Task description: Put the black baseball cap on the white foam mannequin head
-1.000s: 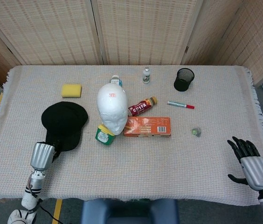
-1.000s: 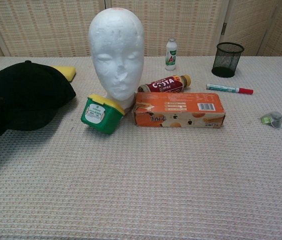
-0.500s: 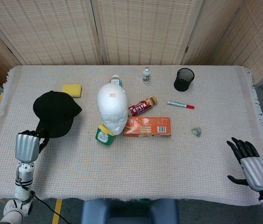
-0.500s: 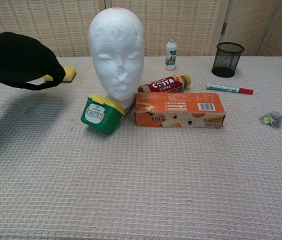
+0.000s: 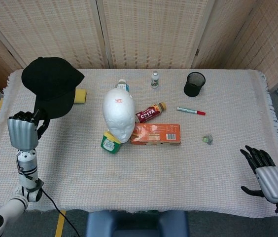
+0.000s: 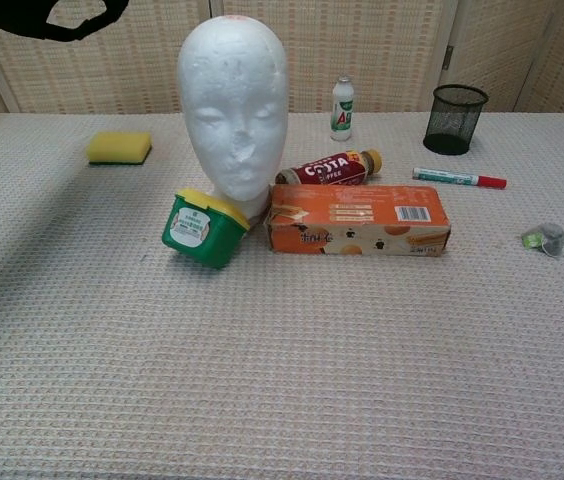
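Observation:
My left hand (image 5: 24,132) grips the brim of the black baseball cap (image 5: 52,85) and holds it high above the table's left side. In the chest view only the cap's lower edge (image 6: 52,14) shows at the top left. The white foam mannequin head (image 5: 119,113) stands upright near the table's middle, to the right of the cap, its face (image 6: 234,115) turned toward me. My right hand (image 5: 266,175) hovers open over the table's near right corner, fingers spread, holding nothing.
A green tub with a yellow lid (image 5: 110,142) and an orange box (image 5: 156,134) lie against the mannequin's base. A Costa bottle (image 5: 150,113), a yellow sponge (image 6: 119,147), a small white bottle (image 5: 154,79), a black mesh cup (image 5: 194,84) and a red marker (image 5: 191,111) lie around.
My left hand has lifted the cap off the table and carried it up and toward the back left. The right hand has stayed in place.

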Robot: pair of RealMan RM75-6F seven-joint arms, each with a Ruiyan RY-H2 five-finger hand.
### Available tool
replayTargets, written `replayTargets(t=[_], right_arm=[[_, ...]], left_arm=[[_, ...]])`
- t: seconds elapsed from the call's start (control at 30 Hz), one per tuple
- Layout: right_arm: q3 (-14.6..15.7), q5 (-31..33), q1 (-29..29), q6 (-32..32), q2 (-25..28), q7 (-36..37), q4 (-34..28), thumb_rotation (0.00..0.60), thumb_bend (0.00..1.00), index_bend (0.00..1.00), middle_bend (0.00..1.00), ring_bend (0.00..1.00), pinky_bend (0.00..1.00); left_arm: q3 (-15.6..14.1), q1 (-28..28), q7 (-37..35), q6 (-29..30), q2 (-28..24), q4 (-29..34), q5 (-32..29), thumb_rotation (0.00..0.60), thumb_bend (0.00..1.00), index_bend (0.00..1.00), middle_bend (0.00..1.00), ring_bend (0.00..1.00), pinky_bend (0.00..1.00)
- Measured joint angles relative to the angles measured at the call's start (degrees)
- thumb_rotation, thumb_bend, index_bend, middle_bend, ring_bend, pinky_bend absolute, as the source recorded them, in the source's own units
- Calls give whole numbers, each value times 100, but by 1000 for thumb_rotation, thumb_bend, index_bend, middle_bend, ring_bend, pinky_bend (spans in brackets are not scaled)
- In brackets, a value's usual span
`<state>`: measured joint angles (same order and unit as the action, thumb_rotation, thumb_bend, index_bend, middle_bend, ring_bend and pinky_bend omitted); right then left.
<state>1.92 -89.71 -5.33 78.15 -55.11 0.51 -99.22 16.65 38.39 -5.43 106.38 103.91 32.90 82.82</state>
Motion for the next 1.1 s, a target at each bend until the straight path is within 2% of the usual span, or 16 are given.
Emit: replayTargets(t=[0.37,0.53,0.7,0.93,1.1], right_arm=[[-38,59,-13,-4,87,212,27,600,46,0,0,0,0],[-53,46,-5,46,170,398,50,600,47,0,0,0,0],[-56,-73,45,234,257,635,69,600,47,0,0,0,0],[-56,-169,105,381,304,790,115,600,48,0,0,0,0],[-48,-190,91,347,287,748,112,600,48,0,0,0,0]], left_arm=[[58,778,1407,-47,-277,1745,570,600,546,727,1000,1000,1000],[-87,973,1985,-151,-188,2233,936,600,544,733,1000,1000,1000],[-324,951,2153,-283,75,2251,1074,600,545,734,1000,1000,1000],[-732,661,2044,-315,440,1836,1247,600,545,736,1000,1000,1000],[-887,456,1906,-336,608,1588,1297,600,545,734,1000,1000,1000]])
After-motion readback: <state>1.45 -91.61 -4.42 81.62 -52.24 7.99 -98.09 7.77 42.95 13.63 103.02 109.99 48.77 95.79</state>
